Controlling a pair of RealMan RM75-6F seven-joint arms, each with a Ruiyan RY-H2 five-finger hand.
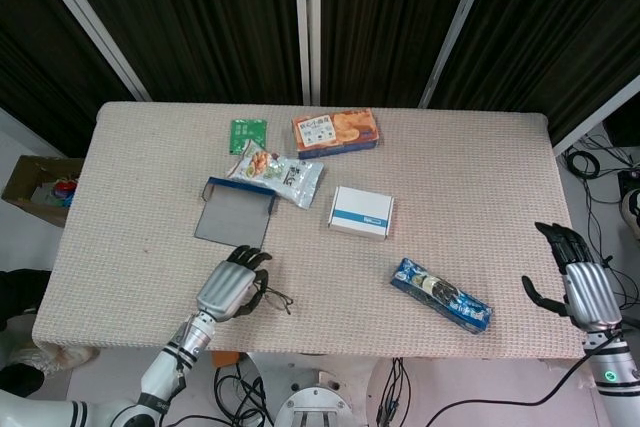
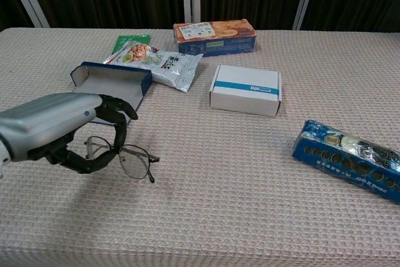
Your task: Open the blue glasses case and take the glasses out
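Note:
The blue glasses case [image 1: 236, 209] [image 2: 112, 81] lies open and flat on the table's left side, its grey inside bare. My left hand [image 1: 232, 284] [image 2: 59, 129] holds the thin wire-framed glasses [image 1: 274, 299] [image 2: 125, 157] well in front of the case, near the table's front edge. The lenses stick out on either side of the fingertips. My right hand [image 1: 582, 280] hovers off the table's right front corner with fingers spread and nothing in it; the chest view does not show it.
A snack bag [image 1: 277, 172] overlaps the case's far edge. Behind are a green packet [image 1: 247, 133] and an orange biscuit box [image 1: 335, 131]. A white box [image 1: 361, 211] sits mid-table and a blue biscuit tray [image 1: 441, 294] lies at the front right.

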